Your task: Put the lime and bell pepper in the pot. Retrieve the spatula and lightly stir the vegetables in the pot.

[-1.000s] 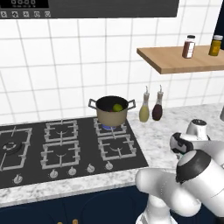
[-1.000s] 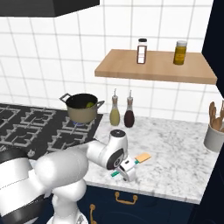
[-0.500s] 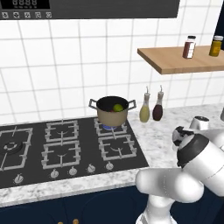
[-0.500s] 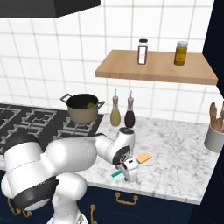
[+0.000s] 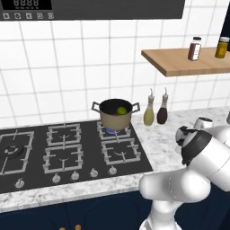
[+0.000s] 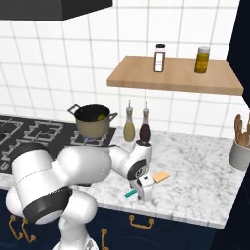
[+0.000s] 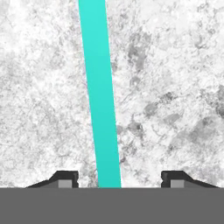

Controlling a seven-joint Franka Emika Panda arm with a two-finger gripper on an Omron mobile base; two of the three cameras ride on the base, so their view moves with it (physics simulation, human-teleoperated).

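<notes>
The spatula's teal handle [image 7: 100, 96] lies on the marble counter and runs straight up between my gripper's [image 7: 119, 179] two dark fingertips [image 7: 65, 178], with a gap on each side. The gripper is open. In the right base view the gripper [image 6: 142, 195] points down at the spatula [image 6: 160, 176], whose tan blade sticks out to the right. The tan pot [image 6: 93, 121] stands on the back right burner with the lime [image 6: 101, 117] inside. From the left, the pot [image 5: 116, 116] and the lime [image 5: 121, 110] show as well. The bell pepper is hidden.
A yellow-green bottle [image 6: 129, 129] and a dark red bottle [image 6: 145, 130] stand by the wall right of the pot. A grey holder of wooden utensils [image 6: 239, 152] sits at the counter's far right. A wooden shelf [image 6: 171, 75] with two jars hangs above.
The arm's elbow has swung right and forward. The hand has stayed down over the spatula, shifting only slightly along it. Pot, lime and bottles have not moved.
</notes>
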